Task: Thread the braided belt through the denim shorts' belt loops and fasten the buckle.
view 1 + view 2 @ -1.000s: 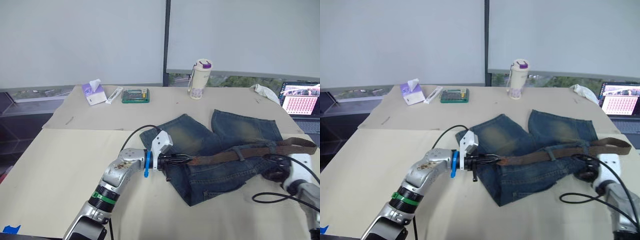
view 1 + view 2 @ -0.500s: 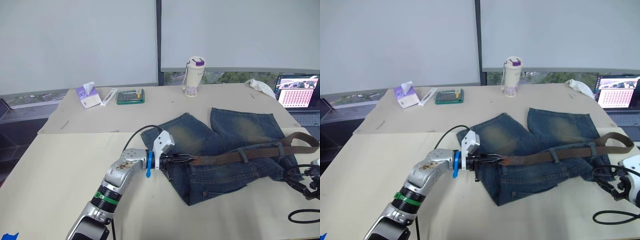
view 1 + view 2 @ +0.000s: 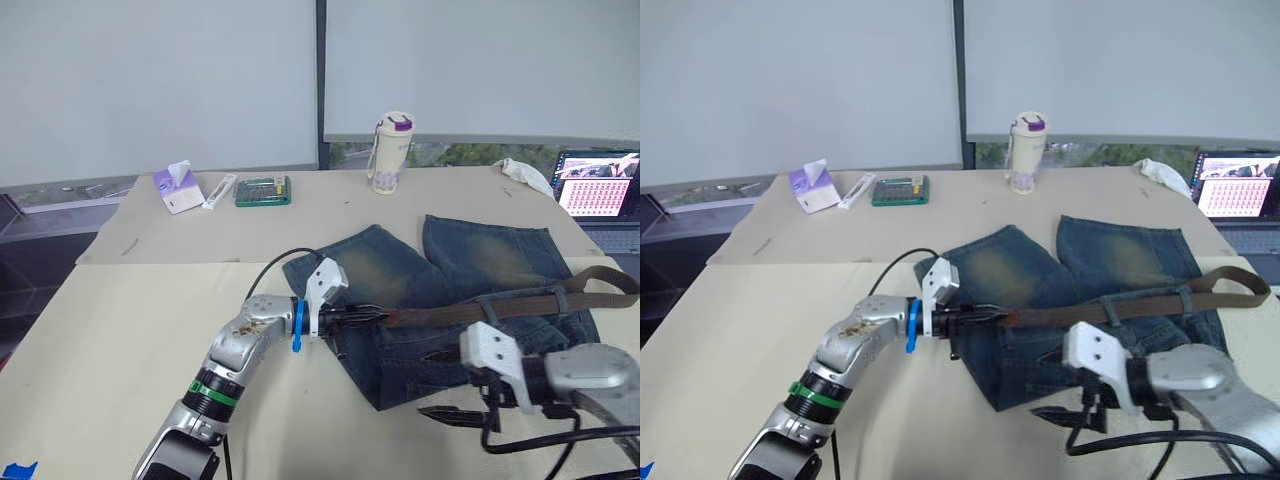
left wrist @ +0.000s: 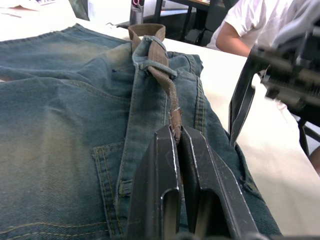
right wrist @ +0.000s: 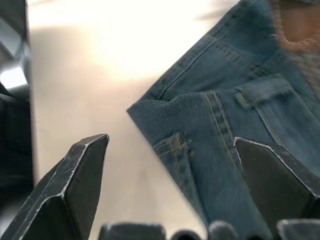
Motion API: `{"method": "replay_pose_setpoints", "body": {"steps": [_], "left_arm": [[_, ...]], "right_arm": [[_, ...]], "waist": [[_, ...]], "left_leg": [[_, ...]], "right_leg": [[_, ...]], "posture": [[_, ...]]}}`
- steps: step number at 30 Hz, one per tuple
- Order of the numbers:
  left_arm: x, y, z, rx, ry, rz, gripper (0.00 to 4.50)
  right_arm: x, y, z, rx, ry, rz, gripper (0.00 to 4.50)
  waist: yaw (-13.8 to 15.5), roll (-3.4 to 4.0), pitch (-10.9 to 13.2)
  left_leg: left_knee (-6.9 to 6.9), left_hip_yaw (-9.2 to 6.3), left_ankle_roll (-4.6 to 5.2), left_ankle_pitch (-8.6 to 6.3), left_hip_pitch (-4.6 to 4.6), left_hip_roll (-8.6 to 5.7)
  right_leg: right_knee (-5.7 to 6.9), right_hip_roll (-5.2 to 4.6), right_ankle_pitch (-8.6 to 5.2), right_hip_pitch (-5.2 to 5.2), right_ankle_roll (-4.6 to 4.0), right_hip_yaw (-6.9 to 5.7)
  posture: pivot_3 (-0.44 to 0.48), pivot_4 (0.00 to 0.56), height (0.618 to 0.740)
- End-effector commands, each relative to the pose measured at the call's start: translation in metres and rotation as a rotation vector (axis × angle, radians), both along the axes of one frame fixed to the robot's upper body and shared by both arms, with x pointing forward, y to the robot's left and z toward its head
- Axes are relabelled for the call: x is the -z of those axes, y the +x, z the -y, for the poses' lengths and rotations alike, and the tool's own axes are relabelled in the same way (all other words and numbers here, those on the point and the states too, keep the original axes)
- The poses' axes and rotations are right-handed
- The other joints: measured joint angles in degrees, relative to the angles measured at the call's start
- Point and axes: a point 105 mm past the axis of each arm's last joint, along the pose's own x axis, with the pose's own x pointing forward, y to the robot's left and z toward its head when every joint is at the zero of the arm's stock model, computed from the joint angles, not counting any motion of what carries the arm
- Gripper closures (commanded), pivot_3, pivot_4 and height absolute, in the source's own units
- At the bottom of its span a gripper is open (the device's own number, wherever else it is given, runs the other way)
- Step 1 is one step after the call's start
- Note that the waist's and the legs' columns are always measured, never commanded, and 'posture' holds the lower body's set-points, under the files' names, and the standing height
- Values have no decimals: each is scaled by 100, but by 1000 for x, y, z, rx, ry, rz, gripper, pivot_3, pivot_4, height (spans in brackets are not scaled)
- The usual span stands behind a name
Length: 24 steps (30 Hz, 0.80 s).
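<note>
Left gripper (image 4: 176, 137) pinches braided belt (image 4: 169, 87) end.

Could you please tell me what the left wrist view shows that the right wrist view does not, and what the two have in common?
The left wrist view shows the left gripper shut on the end of the dark brown braided belt, which passes under a blue denim belt loop, and a person's white sleeve. The right wrist view shows the right gripper open above the cream table. Both show the faded blue denim shorts.
</note>
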Motion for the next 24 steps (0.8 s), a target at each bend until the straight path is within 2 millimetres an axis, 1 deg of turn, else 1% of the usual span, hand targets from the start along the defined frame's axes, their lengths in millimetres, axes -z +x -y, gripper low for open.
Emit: {"method": "replay_pose_setpoints", "body": {"steps": [1,3,5,7,10,12,13,14,16,19,22,24], "left_arm": [[-13,1,-1,-4,-28,46,4500],[-12,2,-1,-8,-28,46,4500],[-13,3,-1,-17,-29,49,4500],[-14,5,-2,-26,-35,51,4500],[-17,9,-2,-48,-43,66,4500],[-19,11,-1,-62,-52,62,4500],[-21,13,-1,-74,-63,53,4500],[-22,15,0,-83,-70,47,4500],[-22,17,0,-92,-70,46,4500],[-22,23,-3,-128,-66,48,4500],[-22,31,-9,-177,-71,42,4500],[-21,34,-11,-202,-72,31,4500]], "right_arm": [[16,13,-8,-39,-64,73,310],[25,23,-10,-53,-113,129,878],[36,26,-7,-91,-194,158,1558],[39,41,-10,-21,-185,205,2274],[38,55,-29,100,-52,192,3308],[35,66,-35,183,0,204,3945],[33,80,-36,270,28,235,4292],[31,91,-39,334,49,253,4496],[31,101,-42,385,54,284,4496],[24,109,-44,374,48,385,4496],[11,122,-27,477,48,502,4496],[7,121,-24,455,49,528,4496]], "waist": [[7,-2,1],[5,-1,1],[17,1,0],[-1,-6,-4],[-45,-10,-5],[-53,-2,-8],[-64,-2,-8],[-78,-2,-8],[-82,4,-11],[-37,10,-14],[-15,10,-14],[1,10,-14]], "left_leg": [[0,-1,0,0,0,1],[2,-2,-1,0,0,2],[3,-1,-1,1,-5,0],[3,-2,-3,2,-3,3],[3,-5,-7,4,7,15],[3,-6,-8,5,7,18],[2,-7,-9,5,8,17],[2,-7,-9,5,8,17],[1,-9,-16,9,5,16],[0,-10,-19,11,-2,8],[2,-9,-19,11,-11,2],[2,-8,-20,12,-14,0]], "right_leg": [[0,0,0,-2,-1,-2],[0,2,2,-4,-3,-3],[4,0,2,-11,-4,-2],[5,2,4,-12,-6,-2],[7,17,11,-4,-18,-4],[9,20,14,-4,-23,-4],[11,18,14,-5,-23,-3],[12,19,14,-5,-23,-3],[14,19,18,-16,-29,-2],[16,15,18,-27,-30,-2],[16,10,19,-38,-30,-1],[19,9,21,-45,-31,0]], "posture": [[0,150,740],[0,150,740],[0,150,740],[0,150,740],[0,150,740],[0,150,740],[0,150,740],[0,150,740],[0,150,740],[0,150,740],[0,150,740],[0,150,740]]}}
